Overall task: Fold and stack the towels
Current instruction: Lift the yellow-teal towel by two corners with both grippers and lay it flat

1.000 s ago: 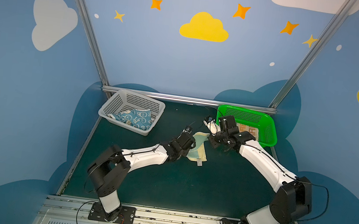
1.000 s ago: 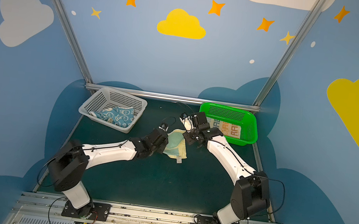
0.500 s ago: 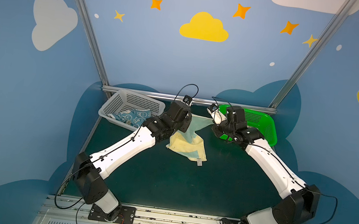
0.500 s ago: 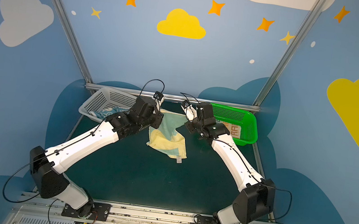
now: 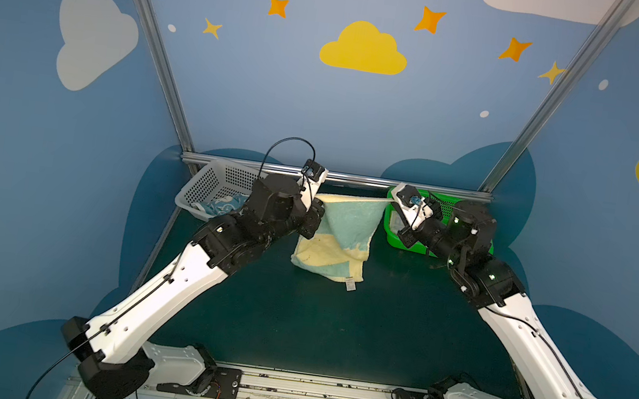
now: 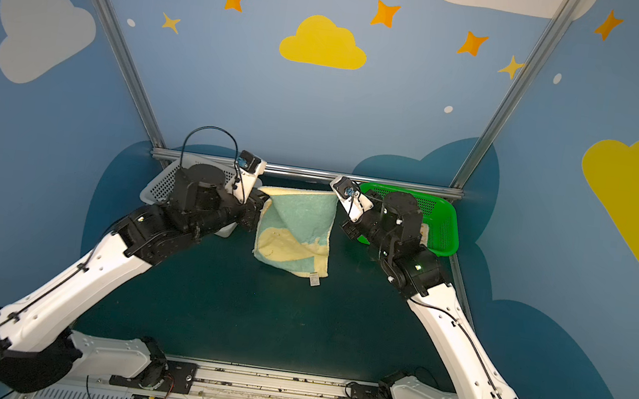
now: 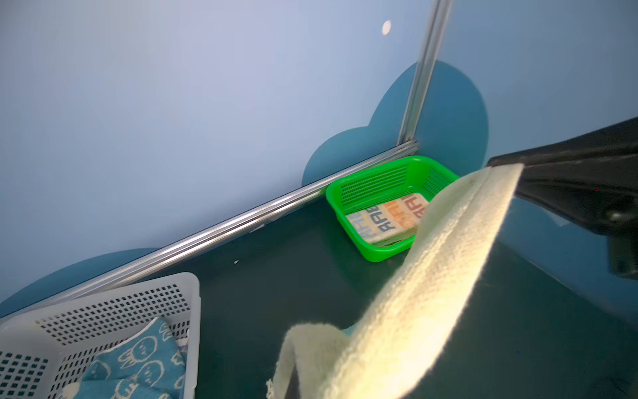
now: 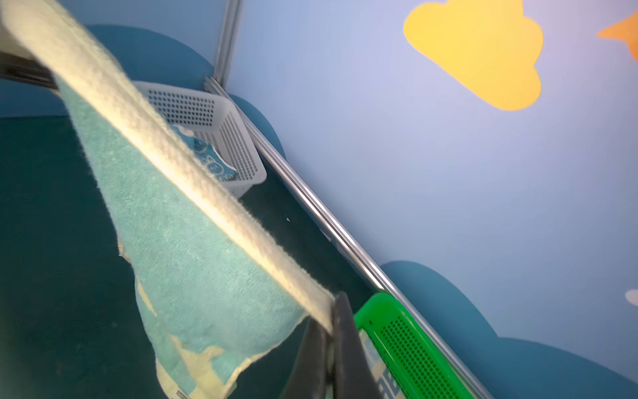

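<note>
- Pinching the yellow-and-teal towel (image 5: 347, 229) by its top corners, left gripper (image 5: 319, 210) and right gripper (image 5: 389, 203) are both clamped tight.
- Towel hangs stretched between them, between white basket (image 5: 210, 186) and green basket (image 6: 441, 229).

Both top views: high over front rail (image 5: 309, 388), angled down at whole dark green tabletop (image 5: 313, 325), near-identical. Wrist views: low, close against pale yellow-teal terry towel (image 7: 431, 276), sharing green perforated plastic basket (image 7: 374, 181).

The dark green bench (image 5: 313, 325) is carrying a white basket (image 5: 207, 182) at eleven o'clock and a green basket (image 6: 444, 229) at one o'clock.
</note>
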`<state>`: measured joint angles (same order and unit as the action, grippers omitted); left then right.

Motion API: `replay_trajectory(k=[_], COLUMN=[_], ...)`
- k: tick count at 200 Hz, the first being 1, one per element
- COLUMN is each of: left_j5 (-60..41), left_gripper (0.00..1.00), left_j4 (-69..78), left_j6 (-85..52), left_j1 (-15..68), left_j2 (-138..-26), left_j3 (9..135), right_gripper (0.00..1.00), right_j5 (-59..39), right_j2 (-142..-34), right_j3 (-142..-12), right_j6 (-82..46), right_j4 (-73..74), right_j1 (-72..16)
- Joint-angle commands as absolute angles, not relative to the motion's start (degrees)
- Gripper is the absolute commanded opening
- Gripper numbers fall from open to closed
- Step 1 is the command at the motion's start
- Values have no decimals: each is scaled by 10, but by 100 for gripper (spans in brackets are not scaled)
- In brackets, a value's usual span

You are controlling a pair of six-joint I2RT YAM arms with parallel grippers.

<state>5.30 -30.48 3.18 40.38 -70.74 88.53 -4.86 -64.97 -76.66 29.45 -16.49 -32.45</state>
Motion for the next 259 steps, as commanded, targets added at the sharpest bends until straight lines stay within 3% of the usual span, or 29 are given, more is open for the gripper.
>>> replay_trajectory(k=[1, 46, 104, 204, 259], left_j5=[11, -48, -15, 76, 24], left_gripper=[4, 4, 4, 4, 4], left_j4=[-323, -299, -300, -284, -290], left_j6=[27, 9, 11, 46, 85], left_j1=[405, 421, 423, 362, 288], left_j2=[-666, -597, -577, -756, -909], left_j3=[884, 851, 838, 837, 871], right_gripper=[0, 0, 0, 0, 0], right_j5=[-68, -69, -35, 55, 7], right_j2=[-611, -542, -514, -676, -787], right_j3=[-762, -757, -748, -746, -739], right_j6=[297, 280, 266, 298, 272], right_j4=[-169, -197, -204, -157, -123], right_j1=[-339, -373, -378, -345, -279])
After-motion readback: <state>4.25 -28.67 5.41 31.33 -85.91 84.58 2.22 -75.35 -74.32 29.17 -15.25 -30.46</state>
